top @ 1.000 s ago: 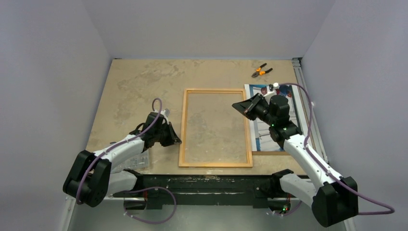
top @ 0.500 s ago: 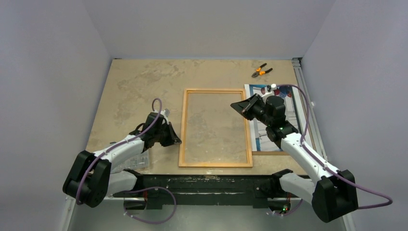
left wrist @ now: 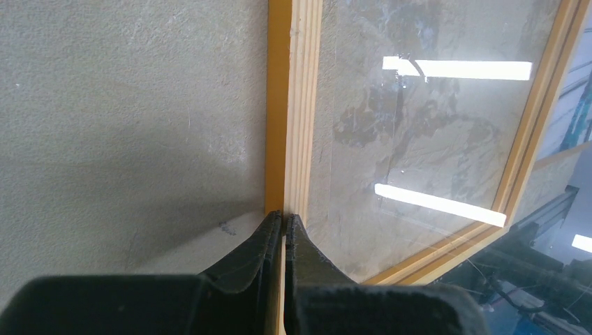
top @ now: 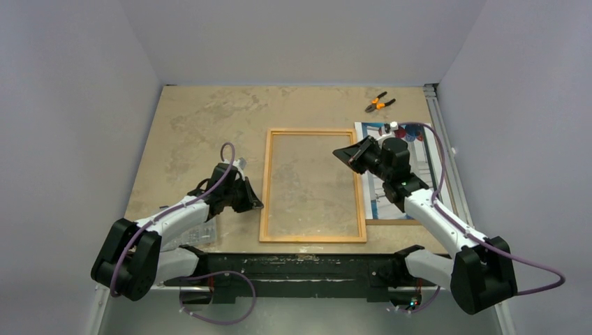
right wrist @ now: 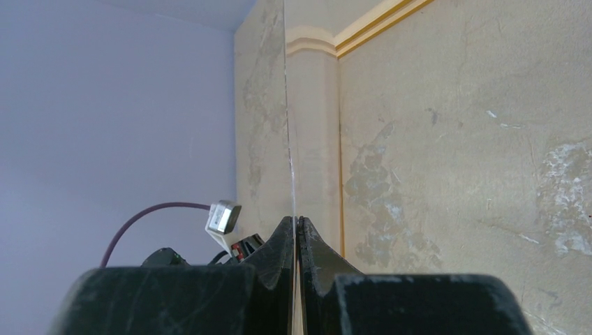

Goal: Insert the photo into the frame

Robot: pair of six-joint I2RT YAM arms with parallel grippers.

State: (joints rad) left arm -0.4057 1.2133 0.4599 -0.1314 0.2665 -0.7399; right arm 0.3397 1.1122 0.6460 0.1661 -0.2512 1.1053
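Pale grey walls closed in a beige marbled tabletop (top: 202,125), where the frame (top: 314,130) lay flat in the middle with a clear pane (top: 314,181) tilted up out of it. The photo (top: 378,204) rested face up just right of the frame on a brown backing board (top: 391,222), partly under the right arm. Orange-handled pliers (top: 379,103) sat near the far edge.

The left gripper (left wrist: 283,216) was clenched at the frame's left rail, and a pale strip of wood showing between its fingers suggested it was pinching that edge to steady it. The right gripper (right wrist: 294,222) was clamped on the thin edge of the pane, seen end-on from its wrist camera.

Over the past second the right gripper had slid a little to the left, inward across the frame's right rail, and its elbow had swung with it. The left arm, the frame and the photo had not moved. This looked like work on the pane alone, so the photo was not yet in the frame, and placing it probably had to wait until the pane was dealt with.
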